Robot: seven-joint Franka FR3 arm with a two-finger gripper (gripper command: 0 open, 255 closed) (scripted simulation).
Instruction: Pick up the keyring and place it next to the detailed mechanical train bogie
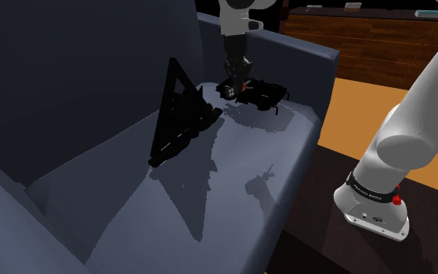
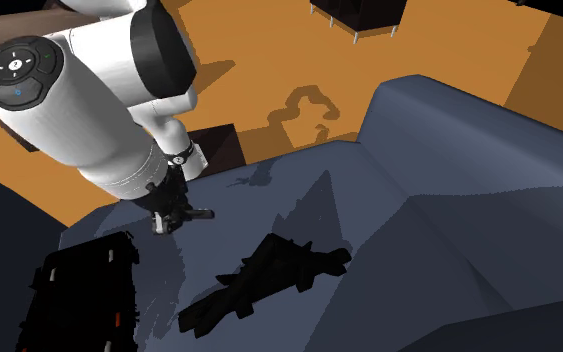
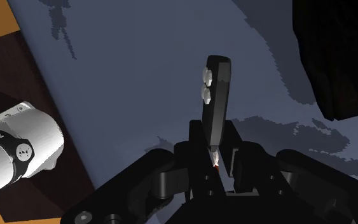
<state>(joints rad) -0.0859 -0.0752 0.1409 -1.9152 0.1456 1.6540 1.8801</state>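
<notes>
The keyring (image 3: 216,95), a black fob with two pale buttons on one face, is clamped at its near end between the fingers (image 3: 196,149), and most of its length sticks out past their tips towards the sofa seat (image 1: 233,179). Whether its far end touches the cushion cannot be told. A small red-and-white glint shows where the fob goes in between the fingers.

In the shoulder view the hand hangs low over the far end of the seat, near the corner where the backrest (image 1: 77,70) meets the armrest (image 1: 295,47). Just beside it, along the armrest edge of the seat, sits the train bogie (image 1: 265,95), a black boxy piece with small parts poking out of its sides.

Further along the seat, towards its middle and close to the backrest edge, a black triangular frame (image 1: 180,117) stands on the cushion, throwing a long shadow towards the front edge.

The white arm (image 1: 419,117) rises from its dark stand (image 1: 349,249) off the seat's front edge. Orange floor (image 2: 269,70) lies beyond the sofa.
</notes>
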